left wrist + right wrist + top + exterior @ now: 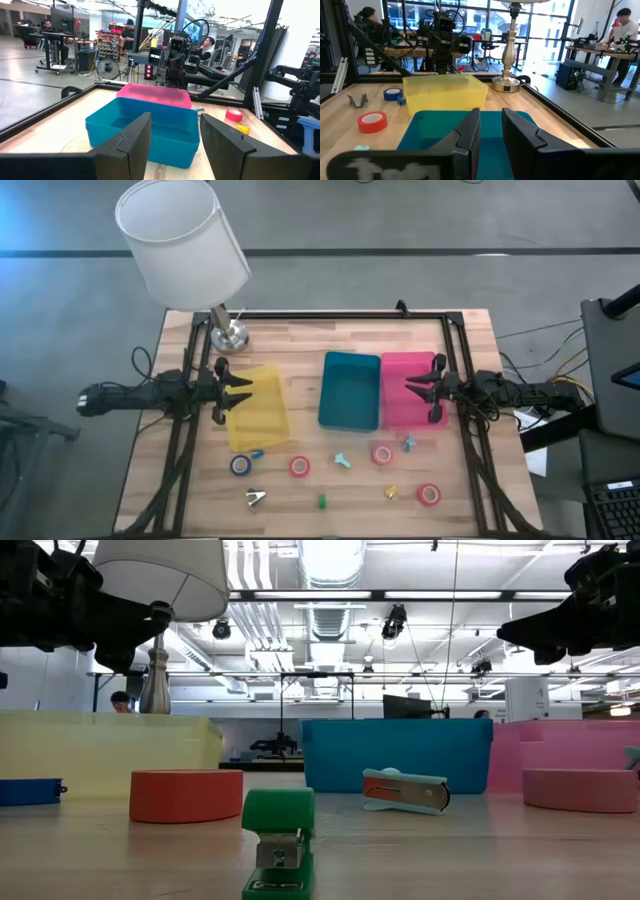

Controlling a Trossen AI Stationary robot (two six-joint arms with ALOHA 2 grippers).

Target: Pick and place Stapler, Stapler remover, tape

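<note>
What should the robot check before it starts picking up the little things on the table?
1. Left gripper open and holding nothing: ok.
2. Right gripper open and holding nothing: ok.
3. Yellow tray, teal tray, pink tray all empty: ok.
4. Blue tape and three red tapes, lying flat in the open: ok.
5. Green stapler clear of neighbours: ok.
6. Lamp away from the small items: ok.

No text, label or number can be read anywhere.
</note>
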